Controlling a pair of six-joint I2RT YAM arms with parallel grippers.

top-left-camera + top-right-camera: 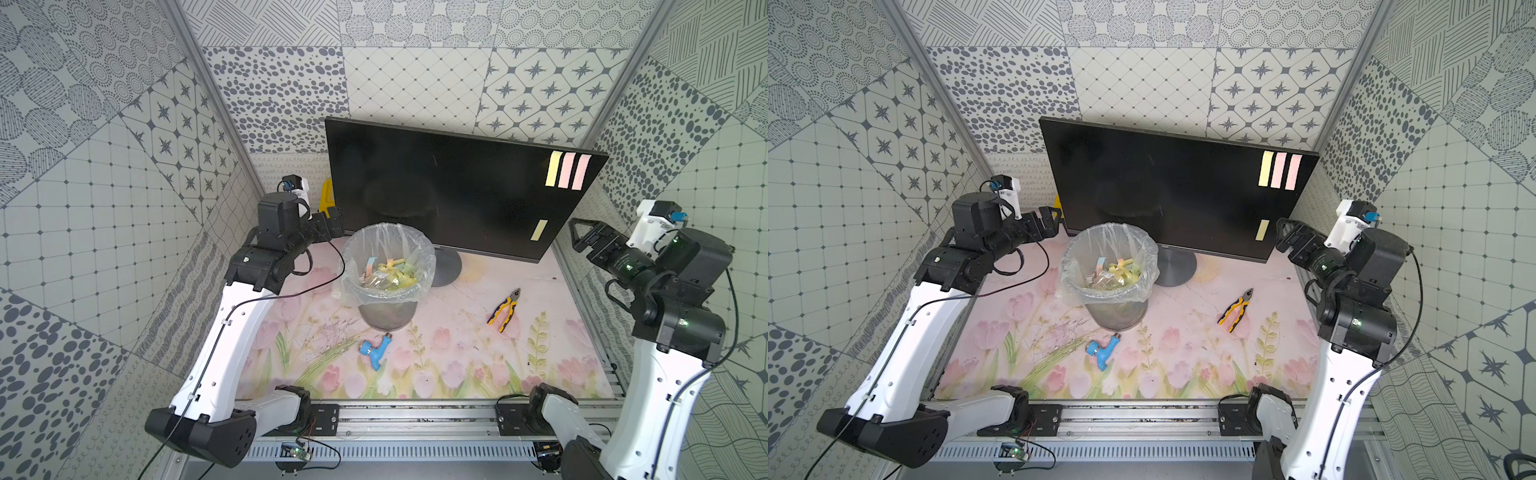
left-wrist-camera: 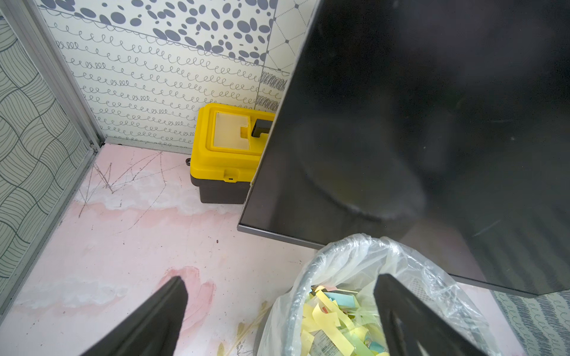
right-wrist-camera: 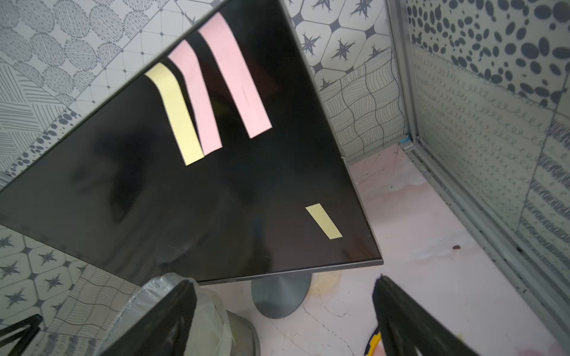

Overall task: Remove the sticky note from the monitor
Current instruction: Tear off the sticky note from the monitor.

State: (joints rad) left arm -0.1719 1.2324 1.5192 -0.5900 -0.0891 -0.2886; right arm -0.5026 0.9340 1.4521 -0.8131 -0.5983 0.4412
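Left arm link (image 1: 232, 332): white curved shell, small holes along the side.
Right arm link (image 1: 652, 395): same white shell.
Joints (image 1: 685, 332): black rounded housings, small green lights.
Cables (image 1: 266, 296): thin, black, clipped along the white shells.
Wrist cameras (image 1: 648, 220): white housings, blue connector.
Gripper fingers (image 3: 163, 320): black, tapered, triangular cut-outs.
Base mounts (image 1: 326, 417): black plates with screws.

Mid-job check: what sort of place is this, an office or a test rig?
Probably a staged robot test booth: patterned walls close in three sides, a flowered mat is the work surface, and the monitor stands behind a bin of paper strips.
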